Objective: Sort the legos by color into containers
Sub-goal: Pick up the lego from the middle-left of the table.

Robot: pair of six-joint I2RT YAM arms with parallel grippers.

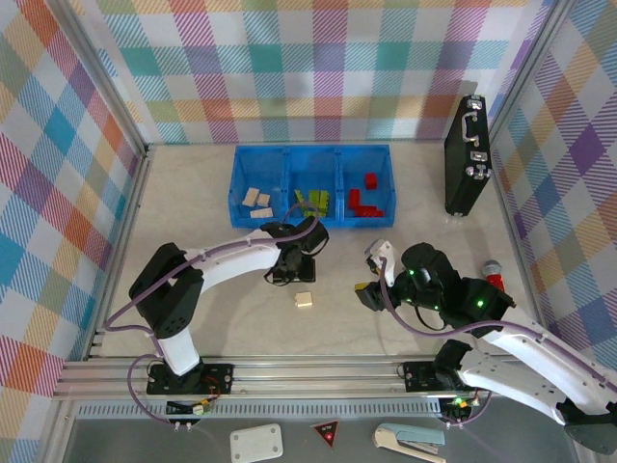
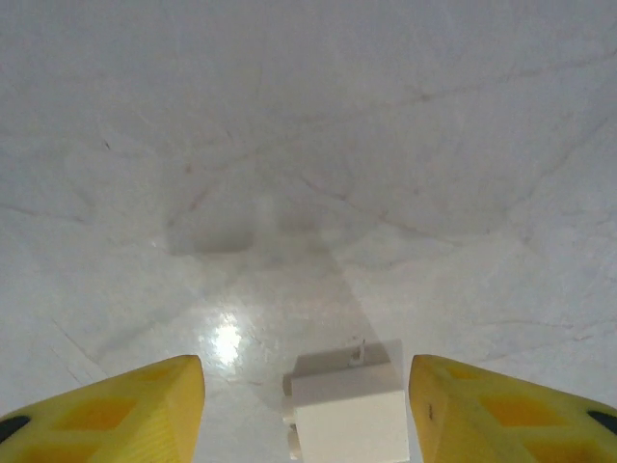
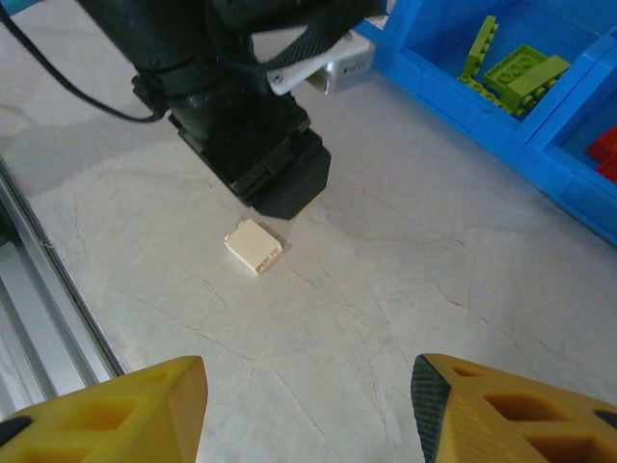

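Note:
A blue bin [image 1: 336, 185] holds the three containers: cream legos [image 1: 257, 201] on the left, green legos [image 1: 313, 203] in the middle, red legos [image 1: 364, 198] on the right. One cream lego [image 1: 305, 300] lies on the table in front of the bin. My left gripper [image 1: 289, 274] hangs just behind it. In the left wrist view this lego [image 2: 349, 415] sits between the spread yellow fingers [image 2: 145, 405], touching neither; the left gripper [image 2: 307, 386] is open. My right gripper [image 3: 308, 395] is open with nothing in it, off to the right of the cream lego [image 3: 254, 246].
A black briefcase [image 1: 467, 156] stands upright at the back right. A red stick with a grey head [image 1: 493, 273] lies by the right wall. A metal rail [image 1: 289, 371] runs along the near edge. The bin's wall [image 3: 453, 106] is close behind the left arm [image 3: 241, 116].

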